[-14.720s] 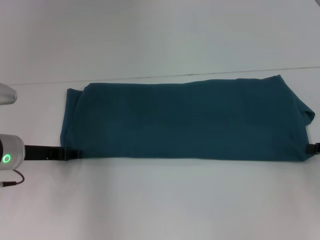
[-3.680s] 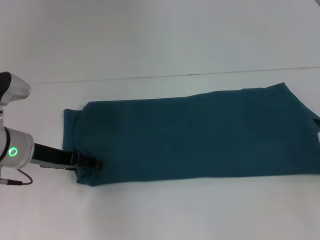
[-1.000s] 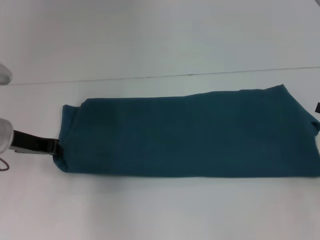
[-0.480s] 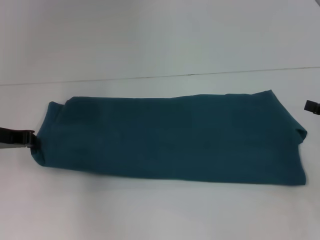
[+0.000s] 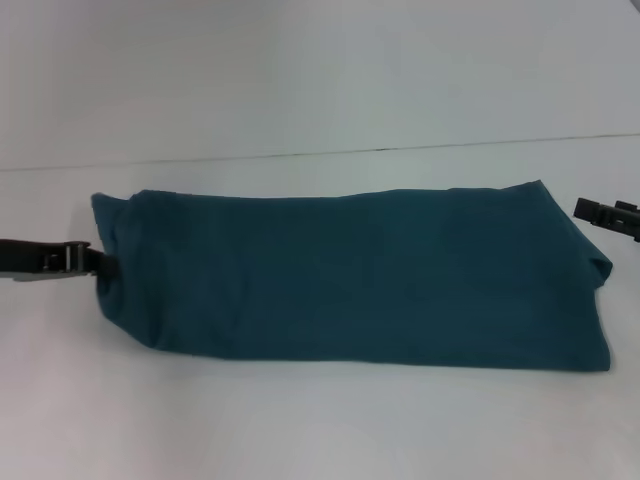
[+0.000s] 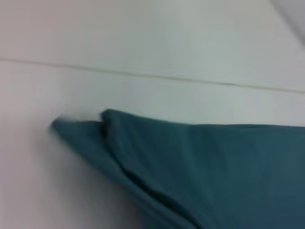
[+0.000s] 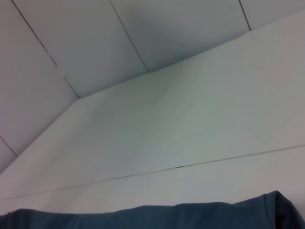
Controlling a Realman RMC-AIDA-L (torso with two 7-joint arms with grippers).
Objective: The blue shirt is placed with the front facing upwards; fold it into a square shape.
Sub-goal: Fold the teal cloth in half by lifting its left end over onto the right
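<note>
The blue shirt [image 5: 350, 275] lies folded into a long teal band across the white table [image 5: 300, 430], plain side up, with no lettering showing. My left gripper [image 5: 98, 264] comes in low from the left and is shut on the band's left end, which is bunched and slightly raised there. The left wrist view shows that layered end of the shirt [image 6: 214, 167] close up. My right gripper [image 5: 590, 209] hovers just off the band's far right corner, apart from the cloth. The right wrist view catches only the top edge of the shirt [image 7: 143, 217].
A thin dark seam [image 5: 380, 150] runs across the white surface behind the shirt. White tabletop stretches in front of the band and to both sides of it.
Over the last second the shirt was dragged to the left. My left gripper has now pushed back right, bunching the left end. My right gripper has come further into view near the right corner.
</note>
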